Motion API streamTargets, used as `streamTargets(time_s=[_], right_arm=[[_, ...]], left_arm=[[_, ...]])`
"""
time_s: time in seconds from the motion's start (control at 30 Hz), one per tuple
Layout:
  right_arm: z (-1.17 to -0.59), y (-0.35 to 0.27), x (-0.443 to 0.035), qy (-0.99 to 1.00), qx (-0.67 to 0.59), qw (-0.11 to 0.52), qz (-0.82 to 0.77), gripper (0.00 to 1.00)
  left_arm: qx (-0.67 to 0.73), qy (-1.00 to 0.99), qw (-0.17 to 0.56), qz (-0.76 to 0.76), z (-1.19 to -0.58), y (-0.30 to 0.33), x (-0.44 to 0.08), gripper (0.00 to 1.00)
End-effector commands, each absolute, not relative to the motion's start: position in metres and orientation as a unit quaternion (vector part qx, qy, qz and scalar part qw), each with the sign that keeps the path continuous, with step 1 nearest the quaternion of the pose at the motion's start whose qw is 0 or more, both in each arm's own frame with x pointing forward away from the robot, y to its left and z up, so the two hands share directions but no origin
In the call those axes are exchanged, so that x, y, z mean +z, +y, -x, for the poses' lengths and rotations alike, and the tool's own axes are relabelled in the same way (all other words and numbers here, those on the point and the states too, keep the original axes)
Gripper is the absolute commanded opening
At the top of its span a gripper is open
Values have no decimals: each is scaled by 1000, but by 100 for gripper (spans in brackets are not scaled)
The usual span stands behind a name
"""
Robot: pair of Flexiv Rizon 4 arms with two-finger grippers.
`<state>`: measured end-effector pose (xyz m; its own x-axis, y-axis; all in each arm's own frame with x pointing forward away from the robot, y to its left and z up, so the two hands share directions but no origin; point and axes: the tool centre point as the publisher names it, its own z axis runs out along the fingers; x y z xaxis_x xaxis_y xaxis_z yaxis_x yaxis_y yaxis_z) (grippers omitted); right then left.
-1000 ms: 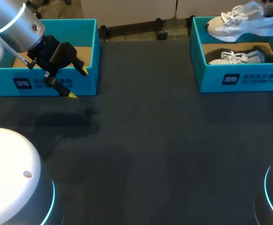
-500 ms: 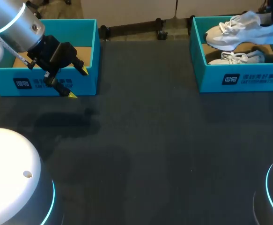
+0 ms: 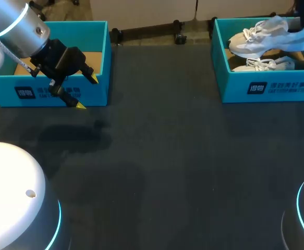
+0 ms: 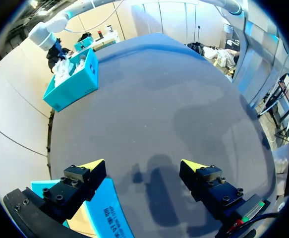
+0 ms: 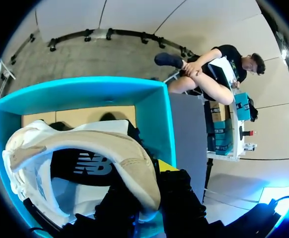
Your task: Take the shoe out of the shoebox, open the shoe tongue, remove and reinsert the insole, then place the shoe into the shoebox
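Note:
A white and grey shoe (image 3: 266,35) hangs just above the right teal shoebox (image 3: 269,87), over a second white shoe (image 3: 261,64) lying inside. In the right wrist view my right gripper (image 5: 144,183) is shut on the heel end of the lifted shoe (image 5: 85,148), with the shoebox (image 5: 154,106) underneath it. Only one yellow fingertip shows beside the heel. My left gripper (image 3: 87,92) stands open and empty at the front corner of the left teal box (image 3: 52,95). The left wrist view has its fingers (image 4: 143,166) wide apart over the dark table.
The left box (image 4: 104,213) lies right under the left gripper. Dark tabletop (image 3: 183,166) stretches between the two boxes. Far across the table, the left wrist view takes in the right shoebox (image 4: 72,84) and my right arm (image 4: 47,34).
The held shoe has come down a little toward the right shoebox and tilted slightly. The left arm has not moved.

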<state>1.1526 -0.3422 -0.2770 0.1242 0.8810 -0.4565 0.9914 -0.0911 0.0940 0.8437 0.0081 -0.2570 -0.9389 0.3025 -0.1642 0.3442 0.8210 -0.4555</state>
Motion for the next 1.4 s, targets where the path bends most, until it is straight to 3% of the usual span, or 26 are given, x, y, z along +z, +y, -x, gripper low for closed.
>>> streamTargets(time_s=[0.03, 1.4], right_arm=[[-1163, -343, -285, 642, -146, 192, -728, 0], [-1151, -353, -347, 620, -165, 188, -743, 0]], left_arm=[[-245, 954, 43, -170, -842, 9, -257, 100], [-245, 954, 43, -170, -842, 9, -257, 100]])
